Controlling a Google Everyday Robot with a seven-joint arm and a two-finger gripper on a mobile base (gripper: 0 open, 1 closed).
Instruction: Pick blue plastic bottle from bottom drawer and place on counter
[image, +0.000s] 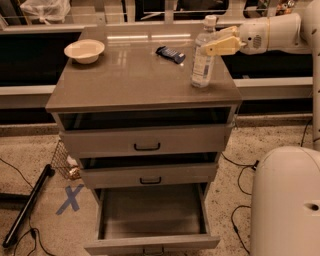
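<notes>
The blue plastic bottle (202, 60), clear with a white cap, stands upright on the right side of the counter (130, 80). Its base is on or just above the slab. My gripper (212, 42) reaches in from the right, and its yellow fingers (223, 46) are closed around the bottle's upper body. The bottom drawer (150, 227) is pulled fully out below, and I see nothing inside it.
A cream bowl (84, 50) sits at the counter's back left. A flat dark-blue packet (170, 53) lies just left of the bottle. The top and middle drawers are slightly open. My white base (285, 200) is at the lower right. Cables, a black pole (27, 207) and a blue tape X (70, 198) lie on the floor.
</notes>
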